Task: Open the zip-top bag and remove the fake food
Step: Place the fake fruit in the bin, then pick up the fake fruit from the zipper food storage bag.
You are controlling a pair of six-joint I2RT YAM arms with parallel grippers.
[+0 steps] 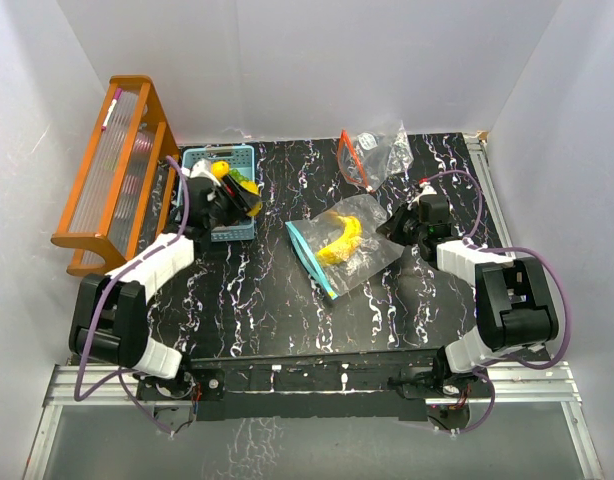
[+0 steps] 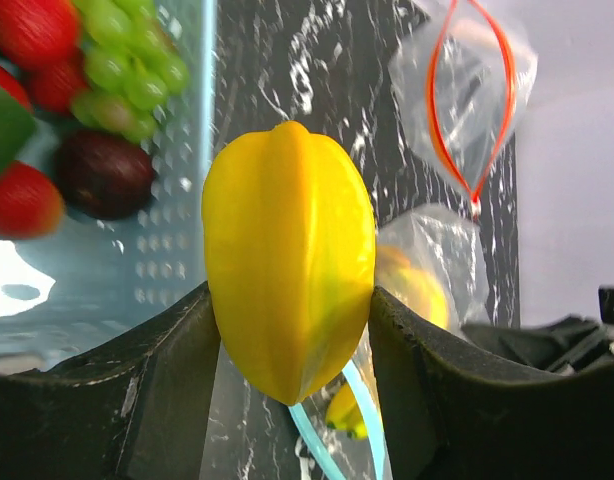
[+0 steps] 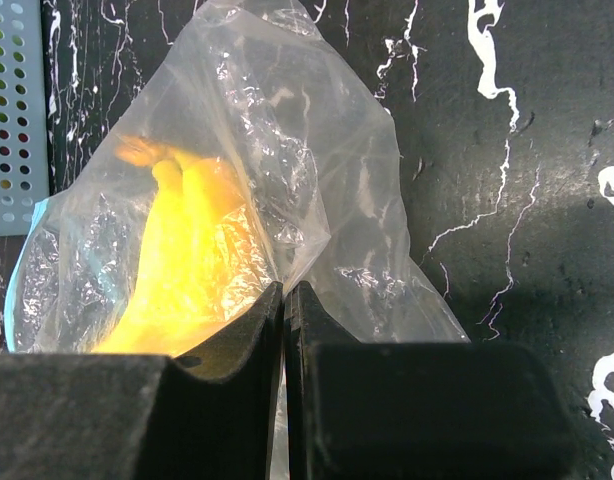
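Unloading step, I judge: my left gripper [image 2: 290, 340] clamps the yellow starfruit [image 2: 287, 240] at the edge of the blue basket [image 2: 167, 270]. My right gripper [image 3: 284, 300] is pinched closed on the zip-top bag [image 3: 317, 150], bananas [image 3: 187, 260] inside. Next, the starfruit needs a release over the basket.

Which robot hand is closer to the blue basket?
Left. The left gripper is right at the blue basket's edge, holding a yellow star fruit. The right gripper is far over on the other side, pinching the banana bag, well away from the basket.
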